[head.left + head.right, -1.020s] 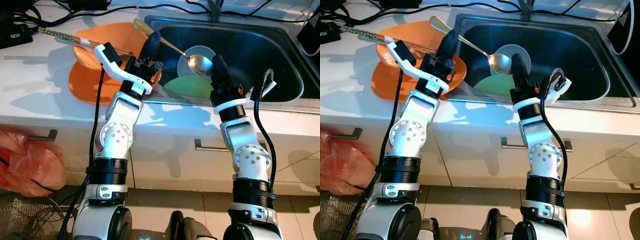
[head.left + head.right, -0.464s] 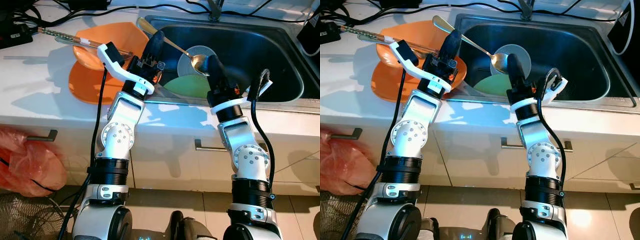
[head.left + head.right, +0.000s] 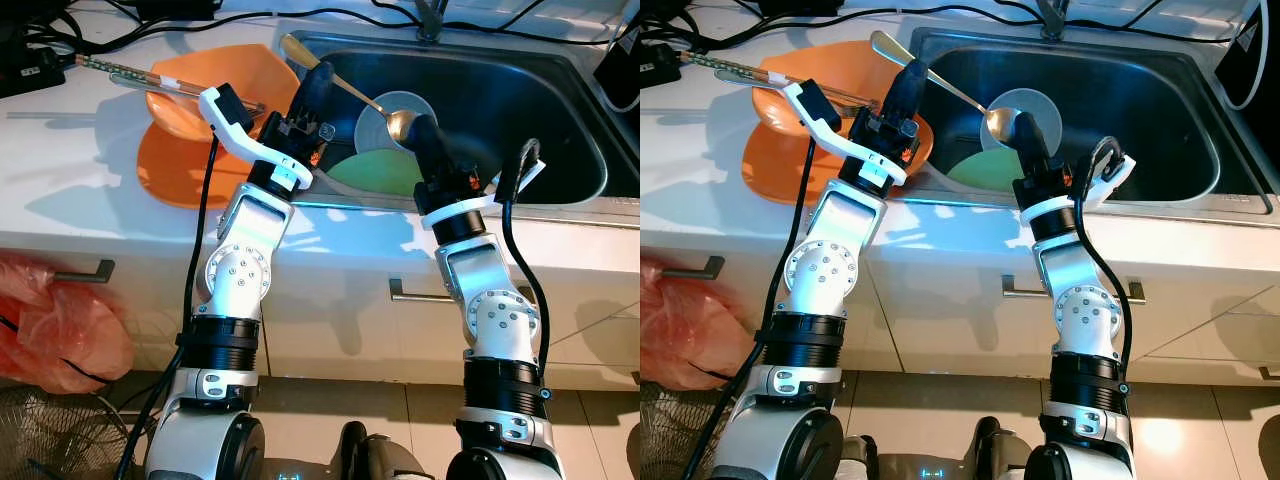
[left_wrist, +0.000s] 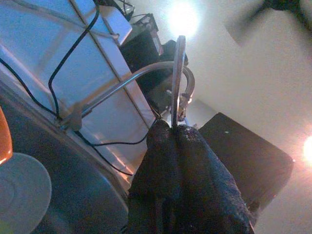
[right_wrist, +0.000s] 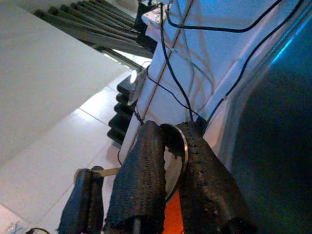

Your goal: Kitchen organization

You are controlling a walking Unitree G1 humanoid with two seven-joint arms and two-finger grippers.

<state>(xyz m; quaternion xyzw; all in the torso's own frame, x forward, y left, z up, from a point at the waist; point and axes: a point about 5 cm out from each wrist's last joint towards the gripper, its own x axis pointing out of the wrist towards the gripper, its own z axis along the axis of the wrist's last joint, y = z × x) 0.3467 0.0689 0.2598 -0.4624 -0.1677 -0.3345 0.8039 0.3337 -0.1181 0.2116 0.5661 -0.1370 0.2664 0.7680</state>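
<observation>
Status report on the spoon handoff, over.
Left pincer shut on spoon handle. Right pincer shut on its bowl, above the sink. Plates below.

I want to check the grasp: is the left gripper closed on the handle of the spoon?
Yes, in the left wrist view the left gripper has its fingers pressed together on the thin spoon handle.
</observation>
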